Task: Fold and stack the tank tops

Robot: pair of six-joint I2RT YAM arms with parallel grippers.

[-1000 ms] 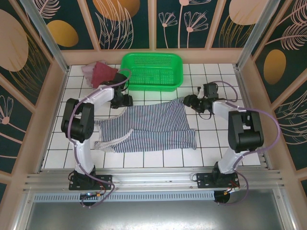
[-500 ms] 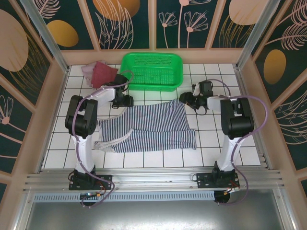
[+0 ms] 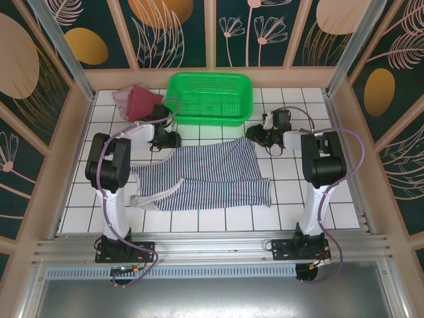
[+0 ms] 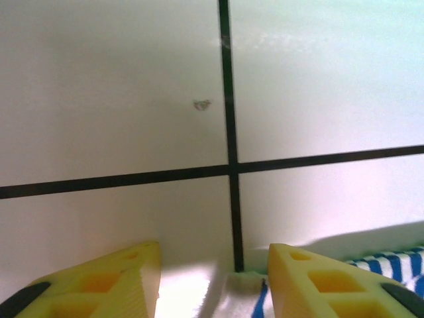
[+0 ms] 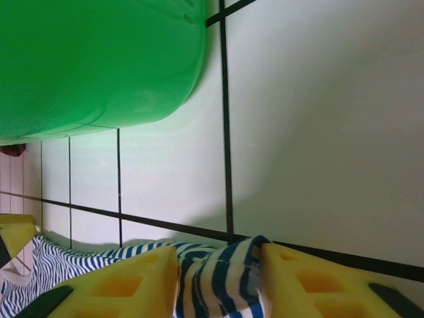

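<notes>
The navy-and-white striped tank top (image 3: 212,173) lies spread flat in the middle of the tiled table. My left gripper (image 3: 165,140) is down at its far left corner; in the left wrist view the jaws (image 4: 213,268) stand open, with the top's white hem (image 4: 255,291) lying loose between the fingers. My right gripper (image 3: 255,135) is at the far right corner, and its yellow fingers (image 5: 218,271) press on a bunched fold of the striped cloth (image 5: 222,281). The maroon tank top (image 3: 143,102) and the pink tank top (image 3: 122,95) lie heaped at the far left.
A green plastic basket (image 3: 209,121) stands at the far middle, just beyond both grippers, and its rounded wall (image 5: 99,59) hangs close over the right wrist. Wooden walls enclose the table. White tiles lie bare to the right of the striped top.
Both pairs of jaws have narrowed. The right gripper has shifted left and farther onto the striped top's corner and is closing on it. The left gripper has barely moved; the top lies as before.
</notes>
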